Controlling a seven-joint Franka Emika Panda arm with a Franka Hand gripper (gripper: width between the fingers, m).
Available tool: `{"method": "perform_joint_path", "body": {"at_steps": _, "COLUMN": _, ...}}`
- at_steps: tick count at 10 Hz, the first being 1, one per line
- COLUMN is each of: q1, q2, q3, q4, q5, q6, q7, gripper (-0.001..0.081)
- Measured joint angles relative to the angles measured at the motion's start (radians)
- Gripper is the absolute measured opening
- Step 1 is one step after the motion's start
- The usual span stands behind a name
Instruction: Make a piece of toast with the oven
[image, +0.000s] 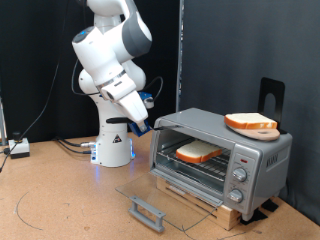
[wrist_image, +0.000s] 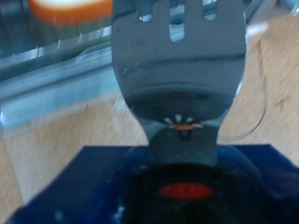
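The oven (image: 225, 150) stands on a wooden base at the exterior view's right, with its glass door (image: 165, 192) folded down flat and its grey bar handle (image: 148, 212) towards the bottom. The piece of toast (image: 200, 152) lies on the wire rack inside. My gripper (image: 140, 123) hangs in the air to the left of the oven's open mouth, apart from it. In the wrist view a blurred metal fork-shaped blade (wrist_image: 177, 65) with its black handle gripped between my blue fingers fills the middle. An orange-edged blur (wrist_image: 70, 7) shows beyond it.
A second bread slice (image: 250, 122) lies on a round wooden board on the oven's top. A black stand (image: 272, 95) rises behind it. Round knobs (image: 240, 175) are on the oven's side panel. Cables (image: 70, 145) run by the robot base.
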Motion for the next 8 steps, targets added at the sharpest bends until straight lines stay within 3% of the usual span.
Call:
{"method": "perform_joint_path", "body": {"at_steps": 3, "q1": 0.003, "q2": -0.065, "q3": 0.038, "q4": 0.02, "q5": 0.007, "q6": -0.045, "q7": 0.076, "gripper": 0.0405}}
{"method": "perform_joint_path", "body": {"at_steps": 5, "q1": 0.008, "q2": -0.059, "q3": 0.031, "q4": 0.021, "q5": 0.028, "q6": -0.073, "q7": 0.073, "gripper": 0.0405}}
{"method": "perform_joint_path", "body": {"at_steps": 8, "q1": 0.073, "q2": -0.053, "q3": 0.043, "q4": 0.047, "q5": 0.09, "q6": -0.197, "q7": 0.064, "gripper": 0.0405}}
